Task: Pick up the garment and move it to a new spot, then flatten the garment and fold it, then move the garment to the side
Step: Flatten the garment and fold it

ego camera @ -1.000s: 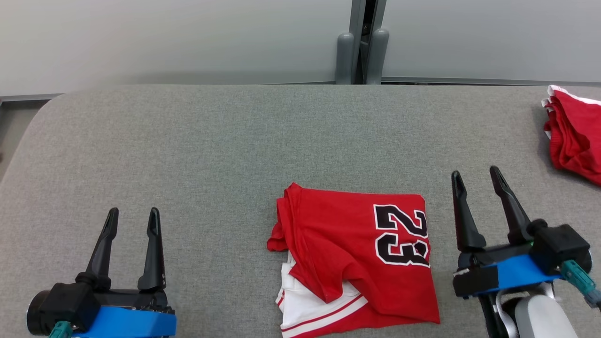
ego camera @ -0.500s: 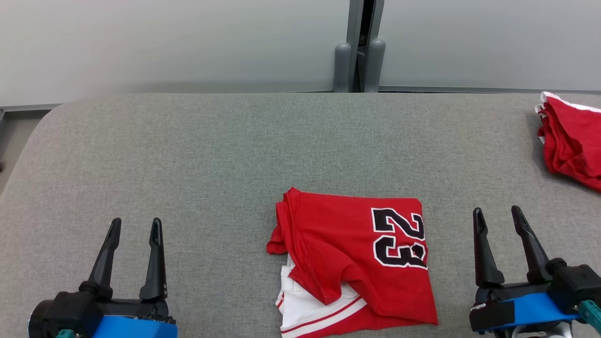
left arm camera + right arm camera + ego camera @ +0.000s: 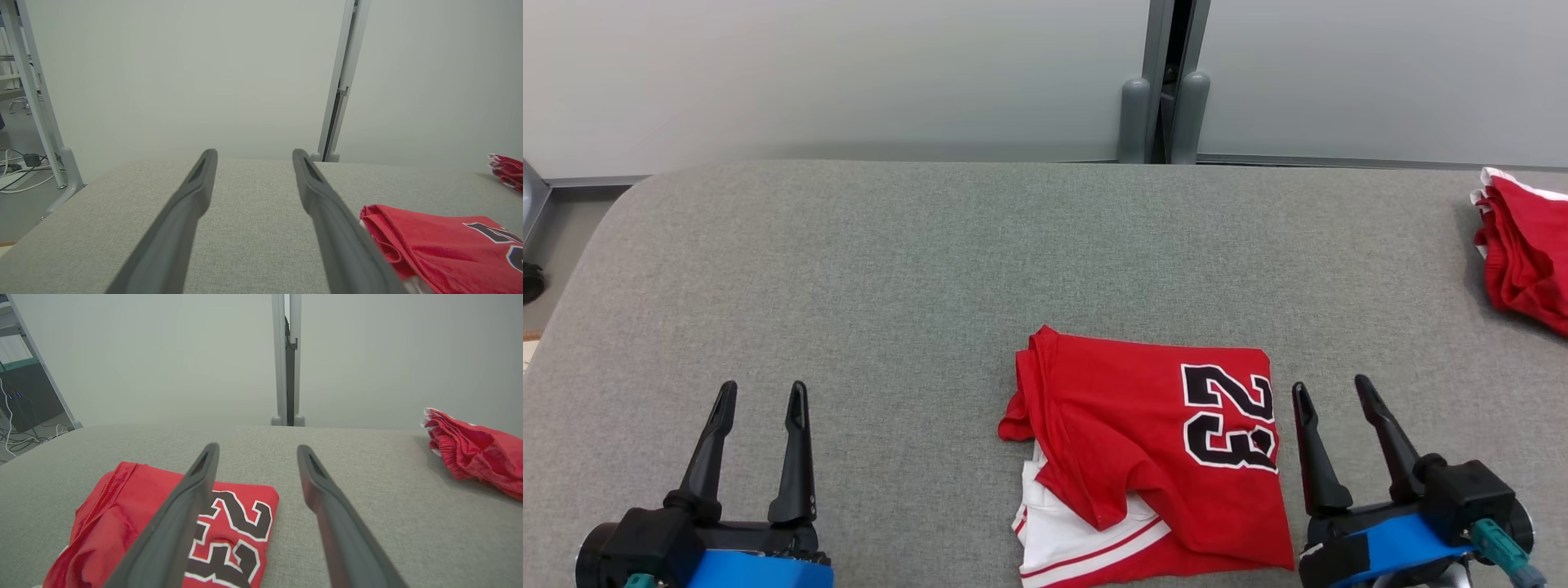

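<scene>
Only legible writing: a big number 23 (image 3: 1229,416), black w/ white outline, printed on the red garment (image 3: 1152,457). It sits turned sideways in the head view, the 2 toward the far edge of the tabletop (image 3: 890,269) and the 3 toward the near edge. No brand or tag can be read.

Garment lies folded into a rough square at the near edge of the tabletop, a bit right of the middle. Red layer on top, somewhat rumpled along its left side. A white layer w/ red stripes pokes out at its near-left corner. The 23 is on the right part of the top layer.

Right gripper (image 3: 1330,385) is just beside the garment's right edge, next to the 23, fingers spread and holding nothing. Its left finger doesn't touch the cloth (though in the right wrist view that finger overlaps the print).

Left gripper (image 3: 761,390) is well apart from the garment, over toward the near-left corner of the tabletop, fingers likewise spread and empty.

A second red cloth bundle (image 3: 1523,245) w/ white trim lies crumpled at the right edge of the tabletop, toward the far-right corner, well apart from both grippers.
</scene>
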Available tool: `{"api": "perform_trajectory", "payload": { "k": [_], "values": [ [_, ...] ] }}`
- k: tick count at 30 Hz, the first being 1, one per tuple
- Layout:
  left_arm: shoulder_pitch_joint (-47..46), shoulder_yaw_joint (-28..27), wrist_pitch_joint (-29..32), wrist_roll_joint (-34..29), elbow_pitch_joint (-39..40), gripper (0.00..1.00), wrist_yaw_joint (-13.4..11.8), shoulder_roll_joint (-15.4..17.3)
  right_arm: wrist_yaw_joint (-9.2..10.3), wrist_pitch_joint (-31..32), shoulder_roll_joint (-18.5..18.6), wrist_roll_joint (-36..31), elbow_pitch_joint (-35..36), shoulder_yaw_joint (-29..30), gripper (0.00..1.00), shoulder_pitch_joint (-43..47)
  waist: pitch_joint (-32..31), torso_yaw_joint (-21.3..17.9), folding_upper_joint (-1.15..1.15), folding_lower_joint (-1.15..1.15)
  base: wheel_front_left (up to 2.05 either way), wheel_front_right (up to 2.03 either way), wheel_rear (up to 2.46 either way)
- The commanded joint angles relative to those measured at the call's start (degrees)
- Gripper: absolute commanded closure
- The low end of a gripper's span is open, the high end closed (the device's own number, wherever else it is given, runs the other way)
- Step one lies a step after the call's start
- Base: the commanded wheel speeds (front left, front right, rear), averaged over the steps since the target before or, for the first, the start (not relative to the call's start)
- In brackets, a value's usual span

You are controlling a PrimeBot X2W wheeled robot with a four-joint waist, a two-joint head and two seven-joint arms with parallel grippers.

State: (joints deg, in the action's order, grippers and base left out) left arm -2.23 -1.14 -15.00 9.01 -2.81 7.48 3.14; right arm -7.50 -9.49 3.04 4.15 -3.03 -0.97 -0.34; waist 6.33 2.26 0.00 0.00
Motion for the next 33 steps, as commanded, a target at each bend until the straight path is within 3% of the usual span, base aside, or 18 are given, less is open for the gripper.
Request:
{"api": "perform_trajectory", "payload": {
  "k": [1, 2, 17, 23, 33],
  "values": [
    [0.5, 0.1, -0.2, 0.1, 0.0, 0.00, 0.0, 0.3, 0.02, 0.3, -0.1, 0.3, -0.6, -0.6, 0.96, -0.5, 0.1, 0.1, 0.00, 0.00, 0.00, 0.00, 0.00],
    [0.5, 0.1, -0.2, 0.1, 0.0, 0.00, 0.0, 0.3, 0.02, 0.4, -0.1, 0.3, -1.0, -1.2, 1.00, -0.9, 0.2, 0.2, 0.00, 0.00, 0.00, 0.00, 0.00],
    [-1.2, 0.5, -0.2, 0.4, 0.1, 0.00, 0.0, 0.2, 0.02, 1.0, 2.1, 0.3, -16.2, -10.2, 1.00, -8.5, 2.0, 1.6, 0.00, 0.00, 0.00, 0.00, 0.00],
    [-1.8, 0.7, -0.2, 0.5, -0.2, 0.00, 0.0, 0.2, 0.02, 0.1, 1.6, 0.9, -23.9, -17.8, 1.00, -11.1, 2.8, 2.6, 0.00, 0.00, 0.00, 0.00, 0.00],
    [-2.1, 0.6, -0.2, 0.6, -0.3, 0.00, 0.0, 0.1, 0.02, -1.9, 0.3, 3.6, -28.5, -28.3, 1.00, -13.1, 3.3, 3.3, 0.00, 0.00, 0.00, 0.00, 0.00]
  ]
}}
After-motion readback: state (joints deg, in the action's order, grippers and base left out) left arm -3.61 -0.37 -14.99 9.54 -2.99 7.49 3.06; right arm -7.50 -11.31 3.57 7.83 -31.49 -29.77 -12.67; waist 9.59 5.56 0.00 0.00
